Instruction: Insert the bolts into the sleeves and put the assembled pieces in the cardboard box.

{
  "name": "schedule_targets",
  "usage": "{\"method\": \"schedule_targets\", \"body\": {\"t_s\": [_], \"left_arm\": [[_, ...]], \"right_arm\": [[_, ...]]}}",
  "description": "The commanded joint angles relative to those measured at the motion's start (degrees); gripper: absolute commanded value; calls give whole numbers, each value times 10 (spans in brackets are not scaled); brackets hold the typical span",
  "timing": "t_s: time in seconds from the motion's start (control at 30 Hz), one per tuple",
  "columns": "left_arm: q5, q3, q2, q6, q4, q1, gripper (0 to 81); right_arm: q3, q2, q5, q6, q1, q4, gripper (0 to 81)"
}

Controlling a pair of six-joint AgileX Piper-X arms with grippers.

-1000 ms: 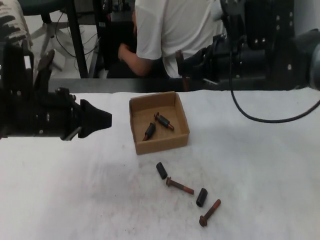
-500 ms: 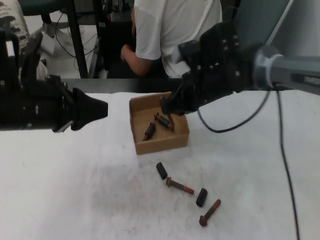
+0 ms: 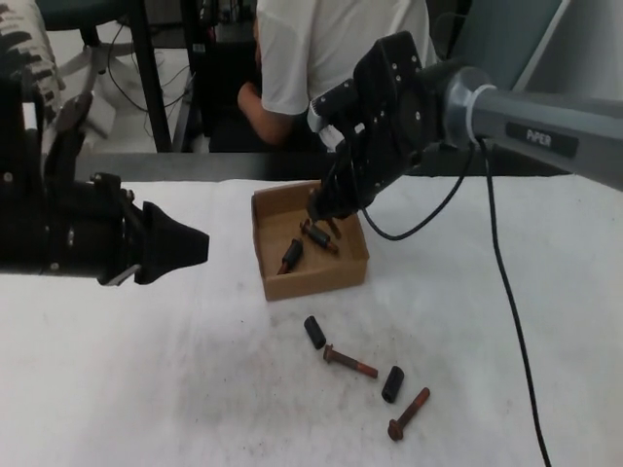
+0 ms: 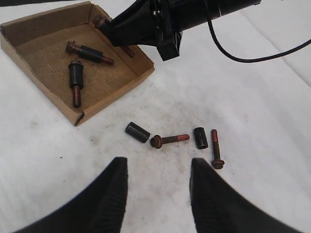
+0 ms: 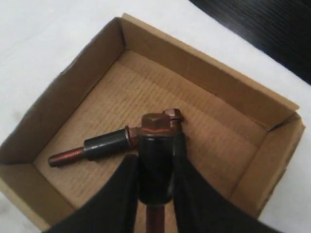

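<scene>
Sleeved bolt [image 5: 156,167] hung just above the cardboard box [image 5: 209,80], clamped tight in the right gripper [image 5: 156,187], so the drop-off step seemingly needed only slight lowering and release inside.

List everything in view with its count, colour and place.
box: 1, brown cardboard, on the cloth.
finished pieces: 2, black sleeves on rusty bolts, lying in the box.
held piece: 1, same colours, above the box.
loose sleeves: 2, black, on the cloth near the box.
loose bolts: 2, rusty, one beside each sleeve.
cloth: 1, white, covering the bench.
left claw: 1, black, open above the cloth.
right claw: 1, black, shut on the held piece.
</scene>
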Motion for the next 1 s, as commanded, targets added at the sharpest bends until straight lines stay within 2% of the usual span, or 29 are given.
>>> {"method": "schedule_targets", "body": {"t_s": [0.0, 0.27, 0.53, 0.67, 0.77, 0.9, 0.97], "left_arm": [[0, -3, -10, 7, 7, -5, 389], [-1, -3, -12, 17, 24, -9, 389], [-1, -3, -12, 26, 26, -9, 389], [-1, -3, -12, 26, 26, -9, 389], [-1, -3, -12, 26, 26, -9, 389], [-1, -3, -12, 26, 21, -9, 389], [-1, -3, -12, 26, 18, -9, 389]], "right_arm": [[-19, 11, 15, -24, -4, 9, 8], [-35, 40, 70, -55, -20, 6, 8], [-35, 40, 72, -59, -53, -7, 8], [-35, 40, 60, -59, -54, -13, 13], [-35, 40, 29, -59, -53, -20, 124], [-35, 40, 23, -39, -47, -24, 351], [-35, 40, 23, -22, -47, -28, 409]]}}
